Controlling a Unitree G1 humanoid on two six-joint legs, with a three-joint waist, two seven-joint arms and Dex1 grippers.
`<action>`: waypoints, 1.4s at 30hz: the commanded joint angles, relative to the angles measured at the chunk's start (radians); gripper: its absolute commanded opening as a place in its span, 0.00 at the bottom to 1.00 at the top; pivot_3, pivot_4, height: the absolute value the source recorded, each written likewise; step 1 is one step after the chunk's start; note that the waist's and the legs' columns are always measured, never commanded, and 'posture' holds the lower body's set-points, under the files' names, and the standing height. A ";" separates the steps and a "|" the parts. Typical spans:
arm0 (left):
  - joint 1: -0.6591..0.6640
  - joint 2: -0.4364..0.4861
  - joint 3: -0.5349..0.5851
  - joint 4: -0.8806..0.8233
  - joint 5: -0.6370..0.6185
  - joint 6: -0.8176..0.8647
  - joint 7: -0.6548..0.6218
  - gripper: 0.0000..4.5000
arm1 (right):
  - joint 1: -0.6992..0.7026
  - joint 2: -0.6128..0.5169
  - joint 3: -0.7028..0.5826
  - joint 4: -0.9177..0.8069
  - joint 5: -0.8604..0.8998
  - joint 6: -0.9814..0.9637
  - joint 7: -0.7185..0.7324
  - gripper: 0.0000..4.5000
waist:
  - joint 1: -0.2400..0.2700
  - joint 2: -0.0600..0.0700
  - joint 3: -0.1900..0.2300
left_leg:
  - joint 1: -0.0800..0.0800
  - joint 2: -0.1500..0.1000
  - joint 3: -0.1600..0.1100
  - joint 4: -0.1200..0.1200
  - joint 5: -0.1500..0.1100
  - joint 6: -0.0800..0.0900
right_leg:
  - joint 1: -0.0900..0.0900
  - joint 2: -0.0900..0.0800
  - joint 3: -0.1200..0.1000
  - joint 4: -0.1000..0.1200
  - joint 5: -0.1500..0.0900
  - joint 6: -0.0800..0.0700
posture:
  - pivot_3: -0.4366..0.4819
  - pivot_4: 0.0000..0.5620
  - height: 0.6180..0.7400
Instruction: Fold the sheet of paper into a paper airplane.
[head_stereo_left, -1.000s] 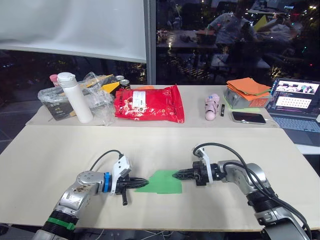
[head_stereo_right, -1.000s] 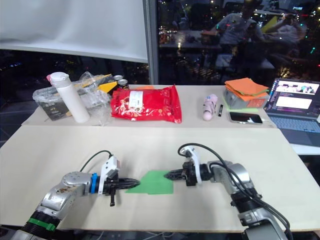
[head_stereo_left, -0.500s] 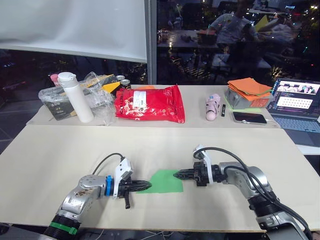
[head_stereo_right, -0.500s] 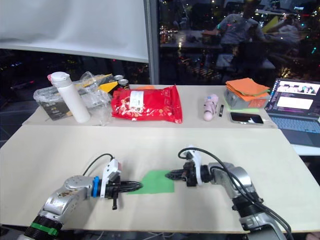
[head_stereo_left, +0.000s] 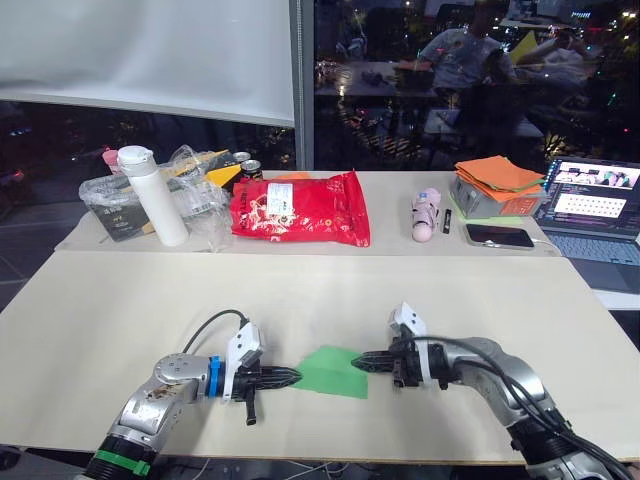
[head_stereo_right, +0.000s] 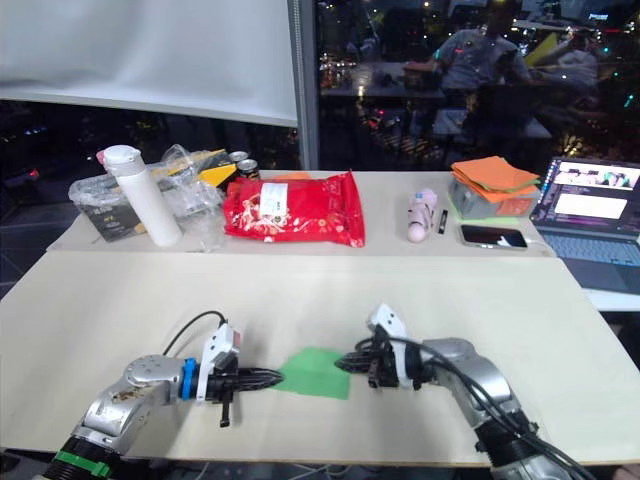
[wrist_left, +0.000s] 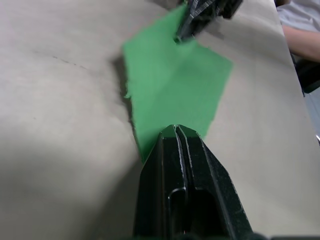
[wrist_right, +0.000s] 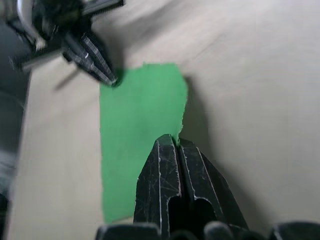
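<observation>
Green and thin, the sheet of paper (head_stereo_left: 331, 371) lies near the front of the pale wooden worktop (head_stereo_left: 430, 300), between my grippers. Left wrist view: left gripper (wrist_left: 176, 131), jaws closed, clamps one end. Right wrist view: right gripper (wrist_right: 173, 143), jaws closed, pinches the opposite end, probably holding it taut for creasing.

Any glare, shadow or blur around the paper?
Left wrist view: soft shadow beside the paper, far edge a bit soft. Right wrist view: shadow along one edge, left gripper blurred. Eye views: window full of reflections, no glare on the paper.
</observation>
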 joint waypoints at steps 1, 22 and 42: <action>0.014 -0.005 -0.029 0.046 0.045 0.017 0.025 0.00 | 0.024 -0.035 0.032 -0.030 -0.098 -0.219 0.027 0.01 | 0.000 0.001 -0.001 | 0.000 0.000 0.000 0.000 0.000 0.000 | 0.000 0.000 0.000 0.000 0.000 0.000 | 0.48 0.27 0.88; 0.050 0.025 -0.033 0.047 0.049 0.017 0.007 0.00 | 0.168 -0.086 0.045 -0.179 -0.285 -0.572 -0.084 0.01 | -0.002 0.001 -0.002 | 0.001 0.000 0.000 -0.001 0.000 0.000 | 0.001 0.000 0.000 0.000 -0.001 -0.001 | 0.48 0.27 0.88; 0.013 0.034 -0.008 0.044 0.016 0.064 -0.001 0.00 | 0.229 -0.175 0.131 -0.030 -0.642 -1.057 -0.294 0.01 | 0.002 0.001 -0.002 | 0.002 0.000 0.000 0.000 0.000 0.000 | 0.002 0.000 0.000 0.000 -0.001 -0.001 | 0.48 0.27 0.88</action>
